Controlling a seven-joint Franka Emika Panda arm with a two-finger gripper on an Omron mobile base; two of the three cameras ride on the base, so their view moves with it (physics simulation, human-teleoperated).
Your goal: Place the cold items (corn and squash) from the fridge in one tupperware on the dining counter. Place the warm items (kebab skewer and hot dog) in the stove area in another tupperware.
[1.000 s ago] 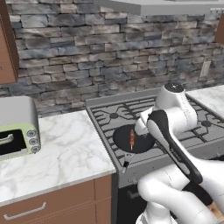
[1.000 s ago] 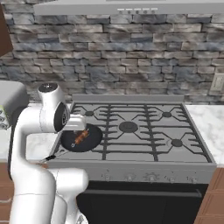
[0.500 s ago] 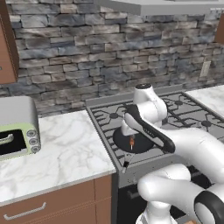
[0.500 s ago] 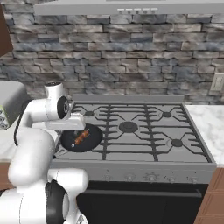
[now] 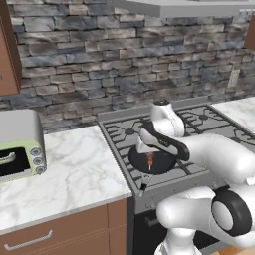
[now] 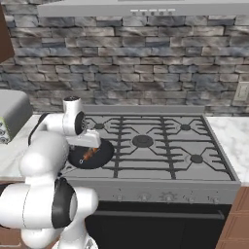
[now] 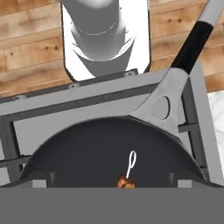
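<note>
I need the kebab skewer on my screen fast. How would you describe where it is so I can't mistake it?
Find the steel stove against the stone wall, then the black frying pan on its front burner nearest the marbled counter. The kebab skewer lies in that pan: a thin stick with small red and brown pieces, the only food I can see in it, under the arm's hand.

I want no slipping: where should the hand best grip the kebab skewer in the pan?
Probably across the meat of the kebab skewer, coming from above: it lies flat in the shallow black pan, and its bare metal end looks too thin to hold.
</note>
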